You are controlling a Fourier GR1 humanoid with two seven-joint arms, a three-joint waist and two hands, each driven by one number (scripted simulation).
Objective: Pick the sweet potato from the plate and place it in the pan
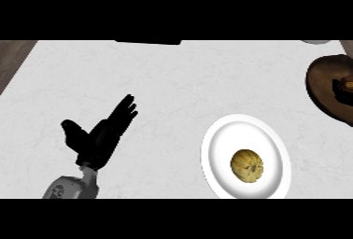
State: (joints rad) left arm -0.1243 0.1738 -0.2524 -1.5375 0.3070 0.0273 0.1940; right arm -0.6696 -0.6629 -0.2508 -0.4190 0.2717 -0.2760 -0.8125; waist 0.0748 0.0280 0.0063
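left robot hand (96, 137) spread wide, holding nothing, above white tabletop (172, 79), sweet potato (247, 166) on white plate (233, 134) well apart, dark pan (319, 81) at right edge

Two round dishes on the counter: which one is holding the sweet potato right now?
The white plate, lower right, with the sweet potato lying on it. The dark brown pan sits farther back at the right edge.

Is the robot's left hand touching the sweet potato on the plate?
Apart. The head view shows bare counter between the open left hand and the plate holding the sweet potato.
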